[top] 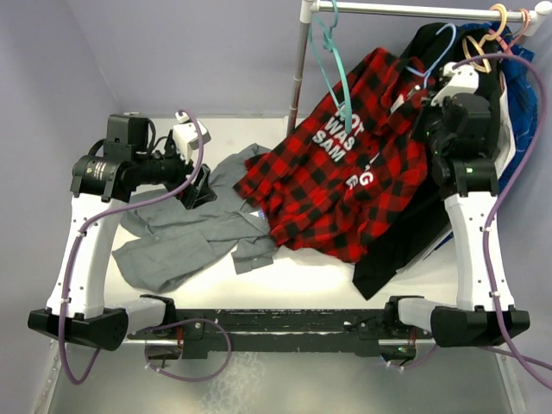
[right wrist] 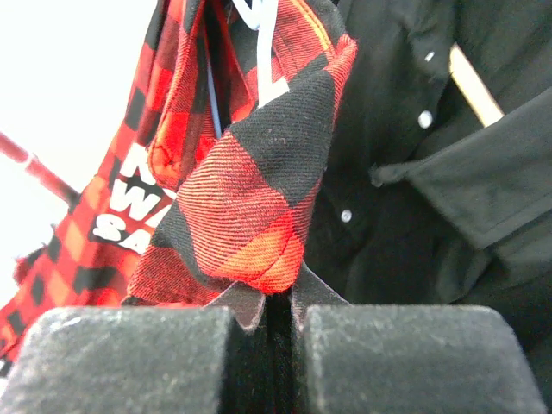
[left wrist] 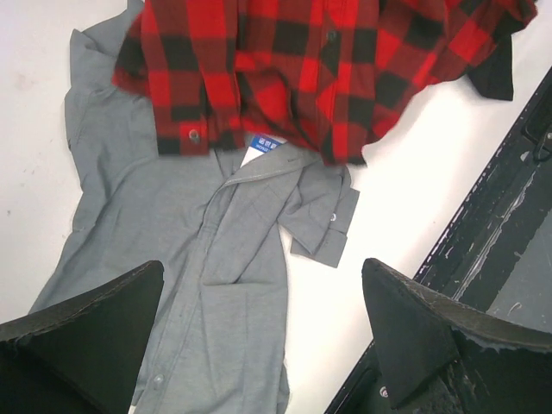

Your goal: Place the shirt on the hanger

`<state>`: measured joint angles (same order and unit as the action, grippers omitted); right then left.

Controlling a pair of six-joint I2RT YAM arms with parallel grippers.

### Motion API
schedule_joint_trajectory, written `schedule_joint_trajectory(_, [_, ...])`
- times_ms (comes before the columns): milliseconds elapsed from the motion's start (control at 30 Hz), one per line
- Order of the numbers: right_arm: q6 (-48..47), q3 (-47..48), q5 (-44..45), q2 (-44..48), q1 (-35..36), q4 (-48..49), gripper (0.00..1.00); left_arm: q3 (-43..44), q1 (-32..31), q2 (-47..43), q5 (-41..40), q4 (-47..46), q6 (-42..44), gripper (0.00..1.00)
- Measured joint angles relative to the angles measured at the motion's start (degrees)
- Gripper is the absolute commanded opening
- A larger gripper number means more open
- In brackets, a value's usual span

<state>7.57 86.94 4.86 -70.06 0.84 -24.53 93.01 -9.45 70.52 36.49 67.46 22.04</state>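
The red-and-black plaid shirt with white letters hangs from the upper right down onto the table. Its top is bunched around the pale blue hanger, whose hook rises near the rail. My right gripper is shut on a fold of the plaid shirt near its top. A thin pale blue strip of the hanger shows inside the fabric. My left gripper is open and empty, hovering over the grey shirt. The plaid hem lies ahead of the left gripper.
A grey shirt lies flat on the white table at the left. A black shirt hangs behind the plaid one and shows in the right wrist view. A teal hanger, a tan hanger and blue clothing hang on the rail.
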Motion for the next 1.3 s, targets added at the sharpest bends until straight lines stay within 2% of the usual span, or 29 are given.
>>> schedule_joint_trajectory(267, [0.0, 8.4, -2.0, -3.5, -3.2, 0.0, 0.00, 0.0, 0.0, 0.4, 0.5, 0.0, 0.0, 0.99])
schedule_joint_trajectory(567, [1.3, 17.1, -7.7, -14.4, -7.0, -0.3, 0.00, 0.0, 0.0, 0.7, 0.6, 0.0, 0.0, 0.99])
schedule_joint_trajectory(833, [1.7, 25.1, -10.7, -20.5, -7.5, -2.0, 0.00, 0.0, 0.0, 1.3, -0.2, -0.3, -1.2, 0.99])
schedule_joint_trajectory(967, [2.6, 24.9, -12.1, -20.9, -7.5, -1.3, 0.00, 0.0, 0.1, 1.8, -3.7, -1.0, -3.6, 0.99])
schedule_joint_trajectory(1067, [3.6, 20.5, -12.9, -20.0, -7.6, 1.6, 0.02, 0.0, 0.1, 1.8, -6.8, -2.0, -5.8, 0.99])
schedule_joint_trajectory(1100, [4.0, 18.6, -13.2, -19.6, -7.6, 2.4, 0.13, 0.1, 0.2, 1.8, -7.7, -2.4, -6.5, 0.99])
schedule_joint_trajectory(1167, [4.7, 14.8, -13.5, -19.1, -7.6, 4.0, 0.58, 0.1, 0.3, 1.8, -10.2, -3.2, -7.7, 0.99])
schedule_joint_trajectory(1200, [5.3, 13.4, -13.5, -18.9, -7.6, 4.5, 0.88, 0.1, 0.5, 1.9, -11.5, -3.7, -8.2, 0.99])
schedule_joint_trajectory(1233, [5.5, 12.0, -13.5, -18.7, -7.6, 5.1, 0.99, 0.1, 0.6, 1.9, -12.4, -4.0, -8.5, 0.99])
schedule_joint_trajectory(1300, [5.4, 9.7, -13.0, -17.9, -7.6, 5.7, 1.00, 0.1, 0.9, 1.9, -13.7, -4.2, -9.1, 0.99])
